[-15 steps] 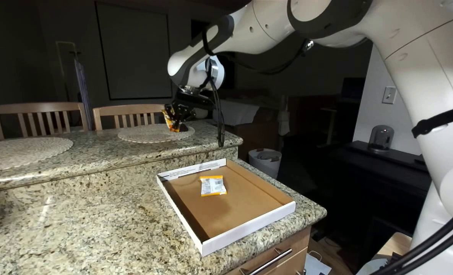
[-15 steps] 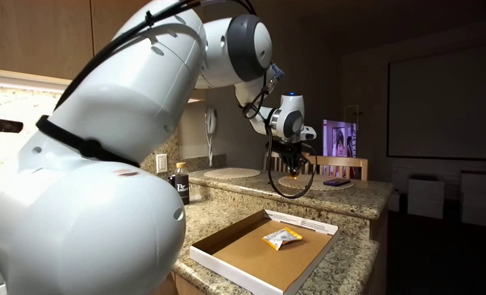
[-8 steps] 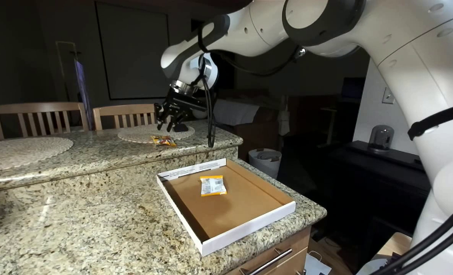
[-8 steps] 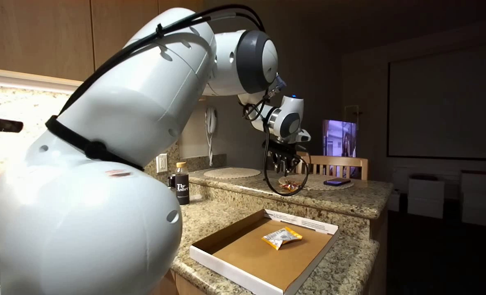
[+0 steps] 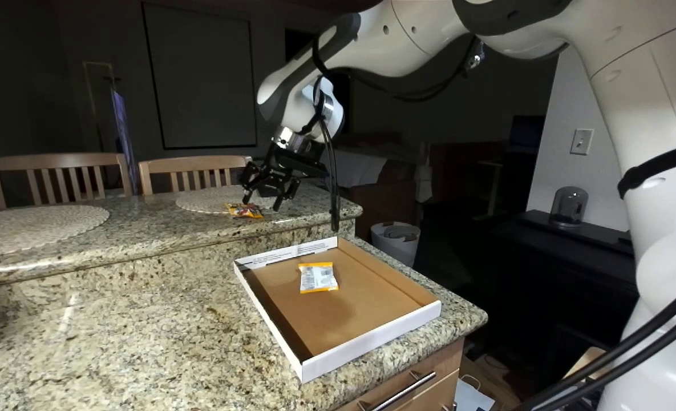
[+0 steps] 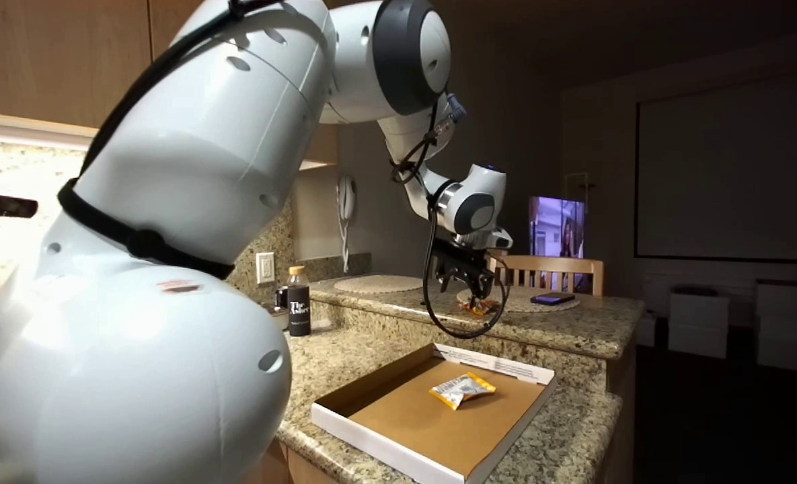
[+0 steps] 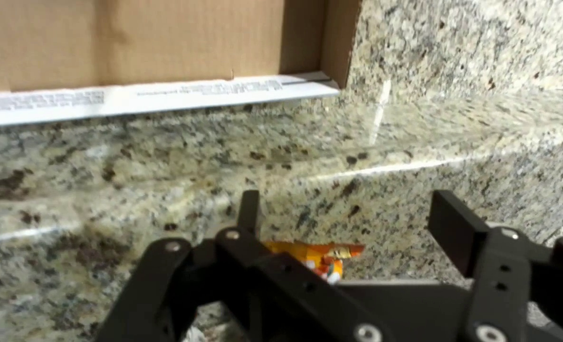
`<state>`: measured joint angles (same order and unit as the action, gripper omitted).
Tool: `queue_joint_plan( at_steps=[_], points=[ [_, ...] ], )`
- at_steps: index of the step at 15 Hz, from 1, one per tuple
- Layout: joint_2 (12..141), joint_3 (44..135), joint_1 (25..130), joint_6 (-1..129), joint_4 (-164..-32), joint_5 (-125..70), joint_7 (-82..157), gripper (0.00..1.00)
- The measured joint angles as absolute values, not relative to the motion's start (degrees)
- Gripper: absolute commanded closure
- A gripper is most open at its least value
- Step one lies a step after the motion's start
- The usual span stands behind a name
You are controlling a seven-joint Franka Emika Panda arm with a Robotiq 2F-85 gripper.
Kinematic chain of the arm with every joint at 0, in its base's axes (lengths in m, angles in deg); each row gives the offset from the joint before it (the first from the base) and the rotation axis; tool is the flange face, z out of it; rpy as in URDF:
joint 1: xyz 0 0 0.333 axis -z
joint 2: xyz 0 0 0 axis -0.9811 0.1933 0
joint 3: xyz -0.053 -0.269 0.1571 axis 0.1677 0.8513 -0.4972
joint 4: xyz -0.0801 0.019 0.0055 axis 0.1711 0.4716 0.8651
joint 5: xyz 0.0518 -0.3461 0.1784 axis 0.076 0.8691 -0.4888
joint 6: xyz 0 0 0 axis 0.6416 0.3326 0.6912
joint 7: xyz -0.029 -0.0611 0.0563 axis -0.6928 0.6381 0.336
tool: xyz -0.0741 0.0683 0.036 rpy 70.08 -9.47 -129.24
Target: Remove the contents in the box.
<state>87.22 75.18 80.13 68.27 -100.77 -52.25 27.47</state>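
Observation:
One of the contents, a white and yellow-orange packet (image 5: 318, 277), lies on the brown floor of the box (image 5: 372, 341). The same packet (image 6: 462, 390) shows in an exterior view toward the back of the box (image 6: 388, 440). A second, orange packet (image 5: 243, 210) rests on the raised counter, by the edge of a round mat. My gripper (image 5: 262, 201) hovers over that counter, open, nothing between its fingers. From the wrist, the orange packet (image 7: 310, 254) is below the gripper (image 7: 350, 213), partly hidden by a finger. The box's printed white edge (image 7: 167, 97) crosses the top of that view.
The raised granite ledge (image 5: 161, 240) stands higher than the counter with the box. Woven round mats (image 5: 35, 225) lie on it, and a dark phone (image 6: 553, 298) is on one. A black bottle (image 6: 298, 302) stands behind the box. A cable loop (image 6: 432, 296) hangs beside the gripper.
The jaws have opened and let go of the orange packet, which dropped onto the raised counter. Afterwards the gripper shifted back toward the box side. The packet in the box has not moved.

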Motion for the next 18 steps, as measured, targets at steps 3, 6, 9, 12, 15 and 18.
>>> queue_joint_plan(
  at_steps=[3, 6, 9, 12, 15, 18],
  points=[
    [84.4, 75.1, 82.0, 73.1, -110.2, -55.4, 22.3, 0.00],
    [83.2, 75.1, 82.9, 79.9, -118.1, -56.2, 18.0, 0.00],
    [83.4, 74.9, 83.1, 82.3, -122.5, -56.2, 17.5, 0.00],
    [83.6, 74.5, 83.2, 82.2, -125.5, -56.8, 17.6, 0.00],
    [83.3, 73.6, 84.3, 82.2, -128.2, -60.4, 17.6, 0.00],
    [81.5, 71.9, 86.2, 82.2, -131.2, -65.8, 17.0, 0.00]
  ],
)
